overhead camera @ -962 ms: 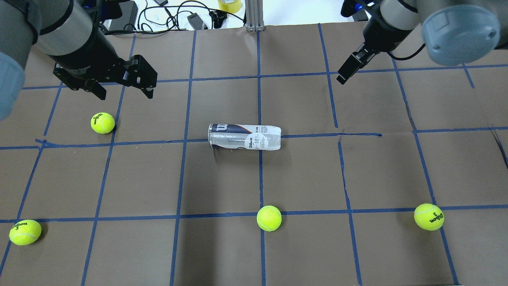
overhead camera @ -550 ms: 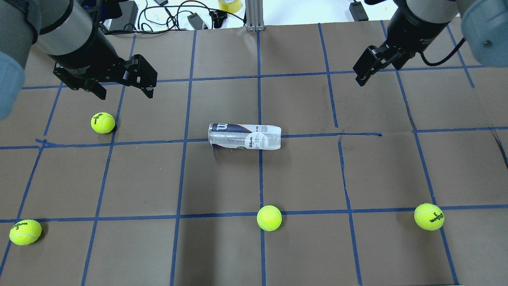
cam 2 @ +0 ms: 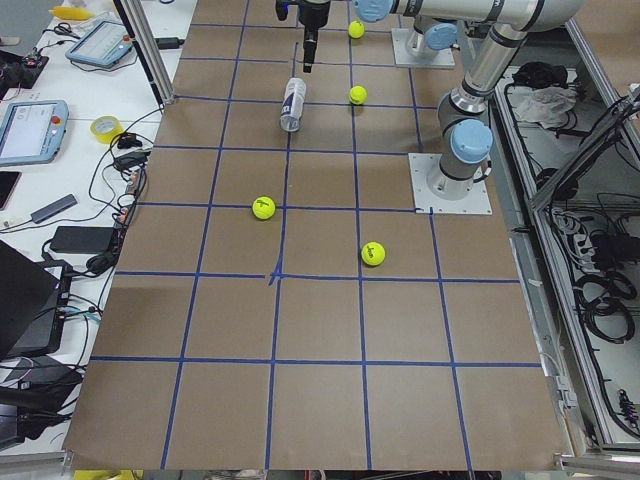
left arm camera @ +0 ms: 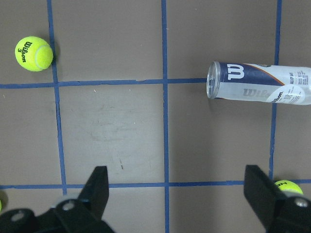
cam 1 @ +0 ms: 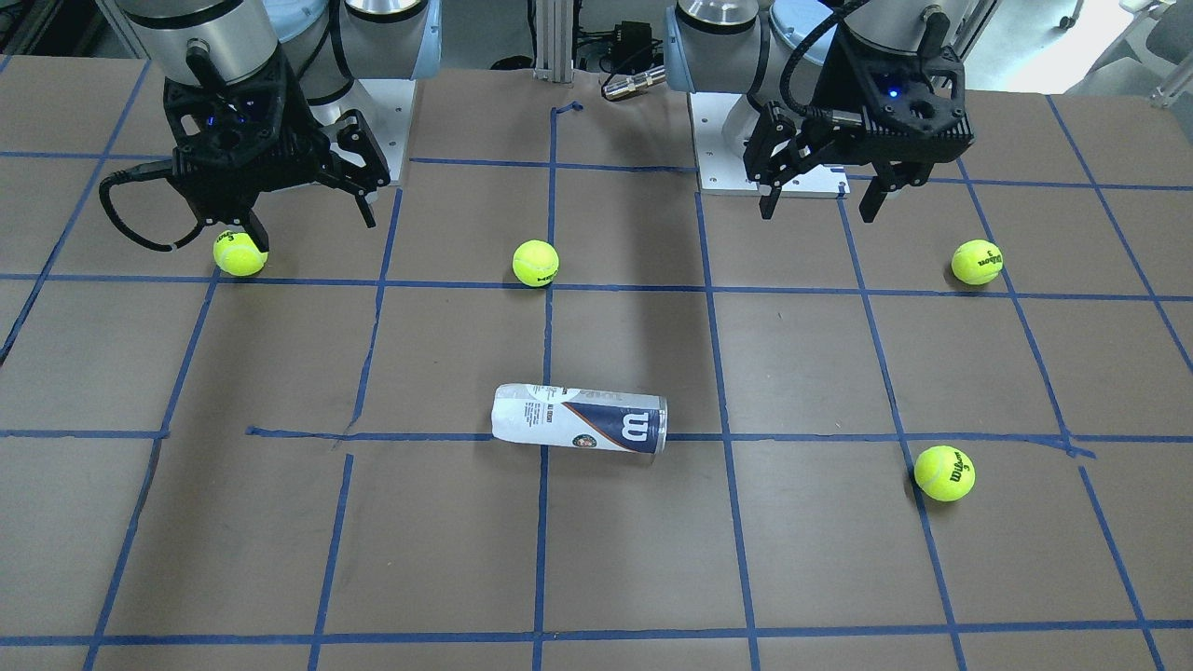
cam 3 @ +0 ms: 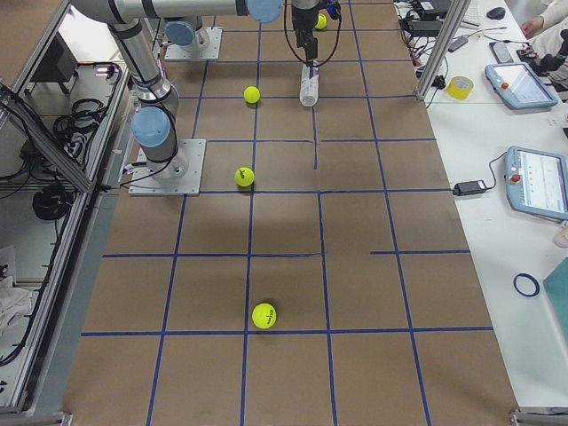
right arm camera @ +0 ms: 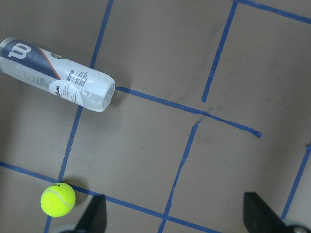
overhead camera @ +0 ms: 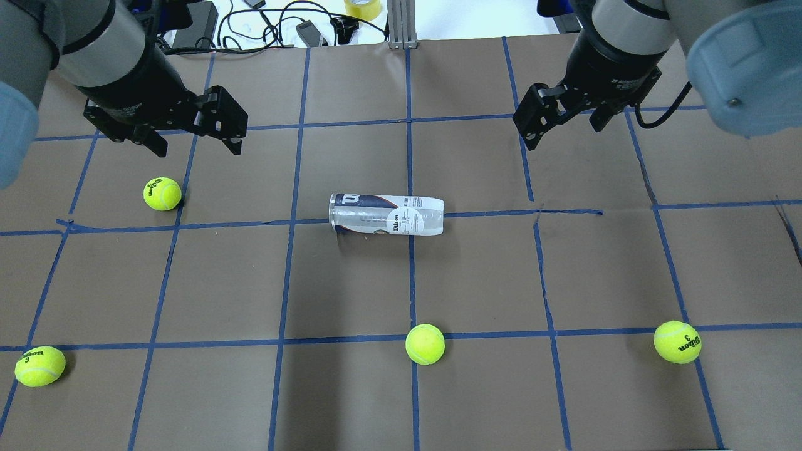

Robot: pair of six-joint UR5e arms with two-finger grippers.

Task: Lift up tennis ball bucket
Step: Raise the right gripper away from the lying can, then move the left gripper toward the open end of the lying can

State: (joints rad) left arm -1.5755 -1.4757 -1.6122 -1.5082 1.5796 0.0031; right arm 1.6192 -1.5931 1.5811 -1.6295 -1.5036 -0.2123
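The tennis ball bucket [overhead camera: 386, 215] is a clear can with a white and navy Wilson label. It lies on its side at the middle of the brown table, open end toward the robot's left. It also shows in the front view [cam 1: 580, 418], the left wrist view [left arm camera: 260, 82] and the right wrist view [right arm camera: 58, 74]. My left gripper [overhead camera: 195, 147] is open and empty, hovering far-left of the can and apart from it. My right gripper [overhead camera: 564, 128] is open and empty, hovering far-right of the can.
Several yellow-green tennis balls lie around: one [overhead camera: 162, 193] just under the left gripper's side, one [overhead camera: 425, 344] in front of the can, one [overhead camera: 677, 342] near right, one [overhead camera: 39, 366] near left. Cables and a tape roll [overhead camera: 362, 7] lie beyond the far edge.
The right gripper has turned at the wrist, so both fingers now show spread, and it has risen. The left arm and the can have not moved.
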